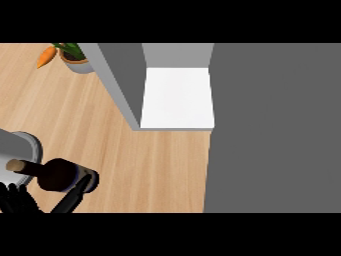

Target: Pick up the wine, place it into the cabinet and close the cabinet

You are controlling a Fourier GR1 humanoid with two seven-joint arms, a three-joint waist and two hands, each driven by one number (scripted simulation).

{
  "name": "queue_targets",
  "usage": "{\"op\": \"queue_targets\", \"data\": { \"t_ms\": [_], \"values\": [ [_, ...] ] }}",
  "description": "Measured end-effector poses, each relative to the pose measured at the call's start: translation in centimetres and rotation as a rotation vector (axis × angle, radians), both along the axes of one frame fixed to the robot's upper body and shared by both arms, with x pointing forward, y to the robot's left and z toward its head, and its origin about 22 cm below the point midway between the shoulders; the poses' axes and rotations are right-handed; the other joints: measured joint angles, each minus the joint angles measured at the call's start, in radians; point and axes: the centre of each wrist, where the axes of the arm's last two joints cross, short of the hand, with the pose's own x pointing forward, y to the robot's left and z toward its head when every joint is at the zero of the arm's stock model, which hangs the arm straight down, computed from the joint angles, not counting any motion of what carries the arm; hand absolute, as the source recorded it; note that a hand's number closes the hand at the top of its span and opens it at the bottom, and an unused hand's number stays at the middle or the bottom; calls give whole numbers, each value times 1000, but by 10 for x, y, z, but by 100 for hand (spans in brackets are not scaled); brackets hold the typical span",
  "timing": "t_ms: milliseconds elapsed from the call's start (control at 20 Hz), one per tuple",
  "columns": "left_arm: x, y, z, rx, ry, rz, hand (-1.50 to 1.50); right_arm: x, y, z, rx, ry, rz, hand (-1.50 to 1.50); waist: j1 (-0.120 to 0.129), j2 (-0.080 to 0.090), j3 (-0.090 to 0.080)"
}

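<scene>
The dark wine bottle [57, 174] with a tan cork end [15, 164] is at the lower left, tilted with its neck pointing up and left. My left hand [14, 199] is open at it: fingers below the bottle's neck, thumb [73, 196] across its right side and base. My black left hand [3, 150] comes in from the bottom edge. The cabinet [121, 85] stands open at the top middle and shows a white shelf [177, 97] with nothing on it. Its grey door [284, 125] is swung wide and fills the right side. My right hand does not show.
A potted plant [77, 61] stands at the back left beside an orange carrot [46, 56]. Bare wooden counter [151, 170] lies between the bottle and the cabinet.
</scene>
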Motion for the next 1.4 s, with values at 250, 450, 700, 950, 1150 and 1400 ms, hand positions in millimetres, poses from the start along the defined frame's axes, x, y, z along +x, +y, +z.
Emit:
{"op": "queue_targets", "data": {
  "t_ms": [250, 450, 700, 950, 1150, 1400],
  "values": [
    [-5, 4, -25, -14, 6, -8, -150, 1, 0, 5, -14, 6, 1, -150, 0, 0, 0],
    [0, 4, -42, -27, 5, -15, -150, 3, 1, 8, -16, 2, 4, -150, -1, 1, 0],
    [0, 4, -61, -48, -10, -4, -150, -2, 2, 5, -18, 6, -2, -150, -2, 1, 0],
    [10, 10, -74, -81, -60, -7, -150, 1, -2, 4, -26, -4, -8, -150, -3, 1, 0],
    [11, 6, -82, -105, -102, -20, -150, -4, -2, 1, -25, 0, -7, -150, -4, 1, 0],
    [11, 3, -94, -115, -124, -25, 150, -2, -2, 4, -26, 3, -11, -150, -4, 1, 0]
  ]
}}
